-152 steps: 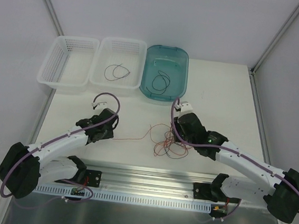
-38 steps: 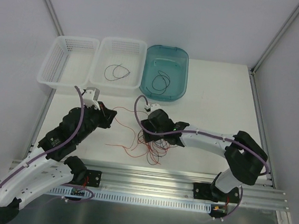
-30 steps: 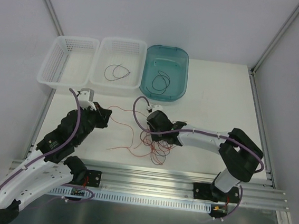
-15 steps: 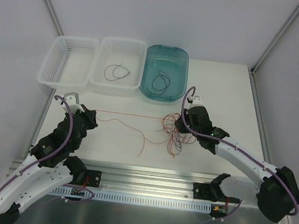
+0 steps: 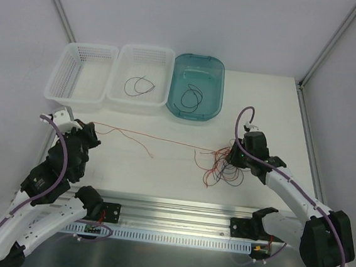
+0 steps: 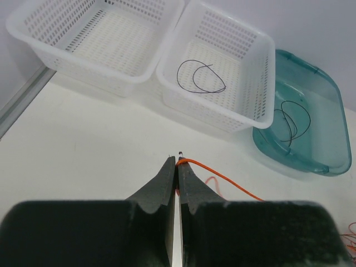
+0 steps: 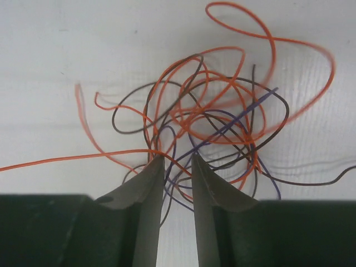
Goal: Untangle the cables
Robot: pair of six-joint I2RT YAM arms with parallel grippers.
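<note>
At the table's left side, the left gripper (image 6: 178, 162) has its fingers fully closed on 1 red-orange cable (image 6: 221, 178), which runs nearly straight to the tangle of cables (image 5: 223, 165) on the right. The right gripper (image 7: 177, 167) stands narrowly parted over that tangle, with a red-orange strand crossing its gap. Bare white table (image 5: 130, 170) separates the arms. 2 white baskets (image 5: 83, 67) and a teal tub (image 5: 201, 58) line the far edge.
</note>
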